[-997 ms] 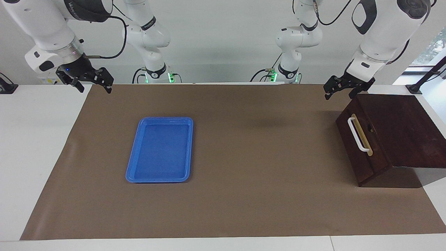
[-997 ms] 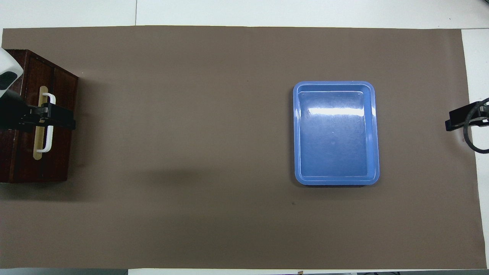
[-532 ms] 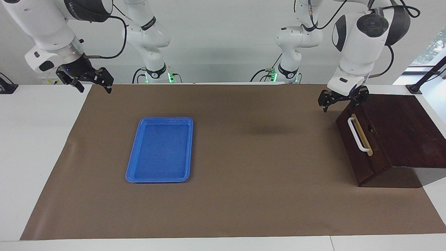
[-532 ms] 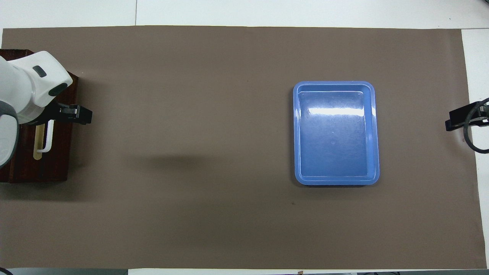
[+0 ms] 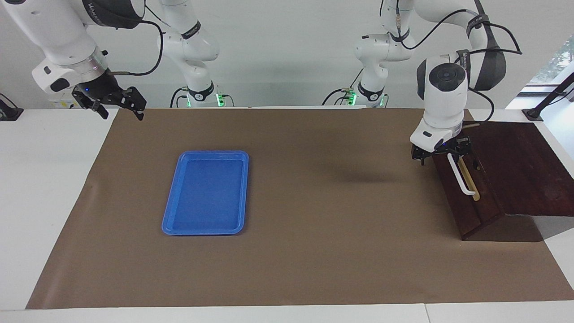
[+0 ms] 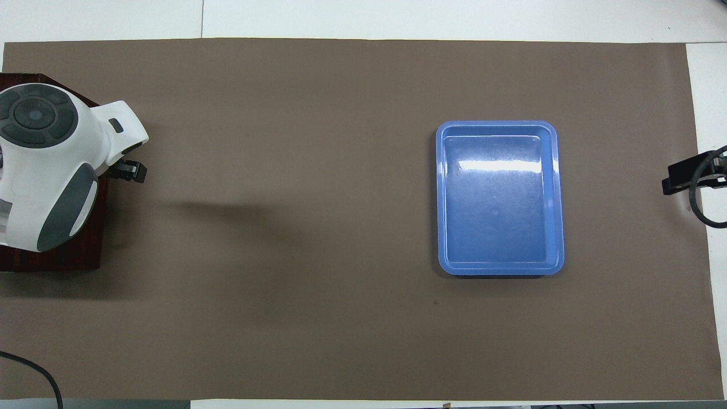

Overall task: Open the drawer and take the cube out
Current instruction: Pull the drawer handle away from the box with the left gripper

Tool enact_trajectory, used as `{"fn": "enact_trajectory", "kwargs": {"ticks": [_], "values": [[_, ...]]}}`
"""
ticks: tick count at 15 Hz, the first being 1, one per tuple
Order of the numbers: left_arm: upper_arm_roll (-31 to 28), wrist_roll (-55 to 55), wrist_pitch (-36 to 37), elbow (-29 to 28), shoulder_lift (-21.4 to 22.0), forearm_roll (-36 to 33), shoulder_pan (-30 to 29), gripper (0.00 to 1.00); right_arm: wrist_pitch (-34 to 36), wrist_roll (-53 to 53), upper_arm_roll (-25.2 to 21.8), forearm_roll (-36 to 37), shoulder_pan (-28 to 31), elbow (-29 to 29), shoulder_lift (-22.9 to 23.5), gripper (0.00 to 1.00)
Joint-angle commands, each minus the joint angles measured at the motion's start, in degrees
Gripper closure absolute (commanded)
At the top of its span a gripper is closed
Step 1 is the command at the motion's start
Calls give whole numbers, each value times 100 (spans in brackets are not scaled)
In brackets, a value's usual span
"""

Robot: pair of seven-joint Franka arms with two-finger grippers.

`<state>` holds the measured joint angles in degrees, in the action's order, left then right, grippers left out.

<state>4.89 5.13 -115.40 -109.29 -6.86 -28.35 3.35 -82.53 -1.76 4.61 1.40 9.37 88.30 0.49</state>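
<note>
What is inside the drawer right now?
Nothing inside shows: the drawer is shut, its dark front hiding the interior. The open left gripper is at the upper end of its white handle.

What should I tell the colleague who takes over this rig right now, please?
Left pincer: open, at the upper end of the drawer's white handle, not closed on it.
Right pincer: open, waiting above the mat's edge at its own end of the table.
Drawer: shut; cube not visible.
Blue tray: empty, toward the right arm's end.
Done: approach only.
Left: grip handle, pull drawer open, take out cube.
</note>
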Motion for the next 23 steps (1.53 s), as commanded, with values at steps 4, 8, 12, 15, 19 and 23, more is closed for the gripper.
{"fn": "enact_trajectory", "kwargs": {"ticks": [4, 8, 12, 15, 19, 23], "values": [[3, 40, -659, -329, -96, -328, -388, 0, -79, 9, 49, -60, 109, 38, -49, 0], [3, 93, -738, -531, -61, -373, -405, 0, -70, 9, 49, -60, 100, 30, -49, 0], [21, 382, -948, -803, -52, -373, -379, 0, -53, 71, 49, -60, 91, 38, -58, 0], [30, 541, -1107, -909, -87, -373, -327, 0, -44, 62, 49, -60, 100, 47, -58, 0], [38, 621, -1002, -901, -79, -364, -29, 0, -44, 62, 49, -60, 100, 56, -58, 0], [47, 682, -563, -778, -70, -311, 490, 0, -53, 62, 49, -60, 100, 56, -58, 0]]}}
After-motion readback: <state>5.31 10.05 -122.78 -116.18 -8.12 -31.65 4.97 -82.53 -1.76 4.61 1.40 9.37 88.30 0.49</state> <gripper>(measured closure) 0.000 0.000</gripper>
